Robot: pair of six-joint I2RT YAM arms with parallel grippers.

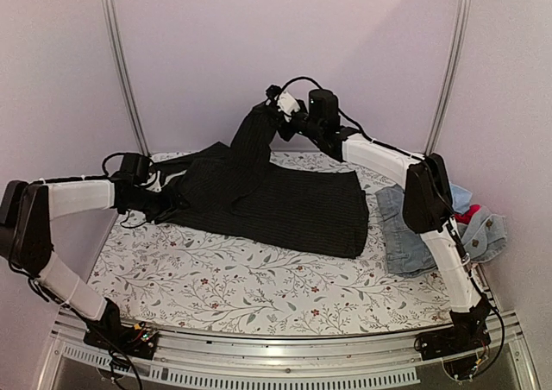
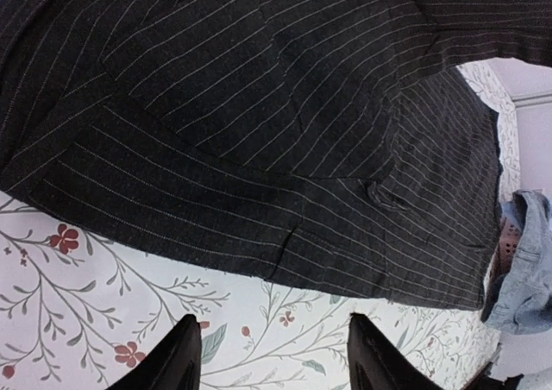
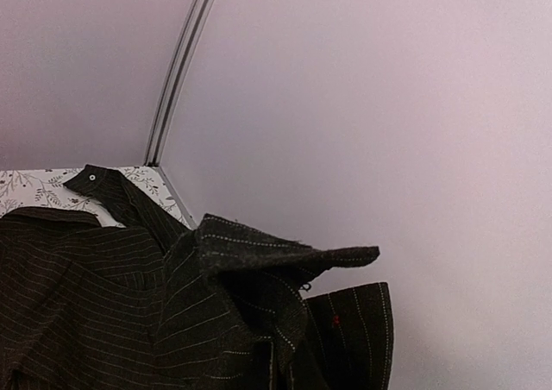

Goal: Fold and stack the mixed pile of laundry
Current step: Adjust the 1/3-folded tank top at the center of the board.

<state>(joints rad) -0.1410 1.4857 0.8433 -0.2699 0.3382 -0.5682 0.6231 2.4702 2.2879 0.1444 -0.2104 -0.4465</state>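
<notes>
Floral tablecloth [image 1: 259,286], pinstriped shirt [image 1: 293,204] in right hand [image 1: 278,103]

The pinstriped shirt [image 1: 285,202] is matt black woven cloth with thin pale threads. The denim [image 1: 398,235] looks faded and soft. The tabletop [image 1: 233,278] wears a smooth printed floral covering; the front rail [image 1: 285,347] is brushed metal.

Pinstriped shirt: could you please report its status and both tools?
Right tool shut on pinstriped shirt, one part lifted. Left tool open, empty, by its hem. Denim off right, nothing blocking.
</notes>
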